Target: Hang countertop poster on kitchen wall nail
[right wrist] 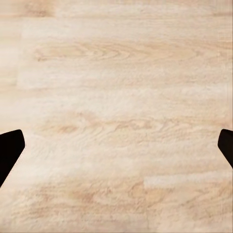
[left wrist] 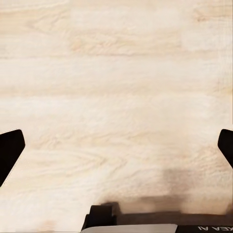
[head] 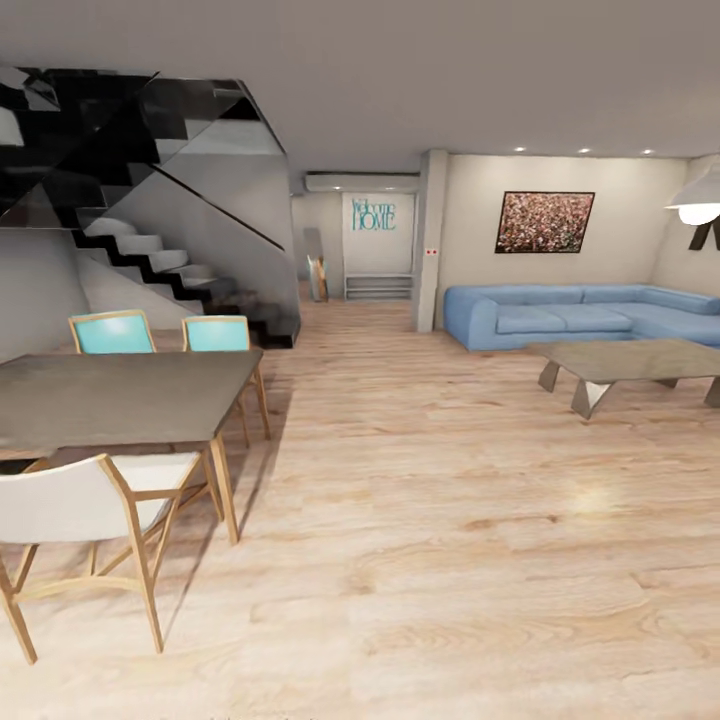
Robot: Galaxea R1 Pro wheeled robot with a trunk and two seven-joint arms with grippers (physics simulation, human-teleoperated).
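Observation:
The poster and the kitchen countertop are out of view. I stand in a living and dining room with a pale wooden floor (head: 430,520). My left gripper (left wrist: 116,145) hangs open over bare floorboards, its dark fingertips (left wrist: 9,150) far apart at the picture's two sides, nothing between them. In the right wrist view my right gripper (right wrist: 116,148) is open too, its fingertips (right wrist: 9,148) spread wide above the floor. A wide crowd-photo picture (head: 544,221) hangs on the far wall; it is not the poster.
A dark dining table (head: 120,395) stands near left, with a white chair (head: 90,510) in front and two turquoise chairs (head: 112,333) behind. A staircase (head: 170,260) rises behind. A blue sofa (head: 580,315) and low table (head: 630,365) are at the right. A hallway (head: 378,260) opens ahead.

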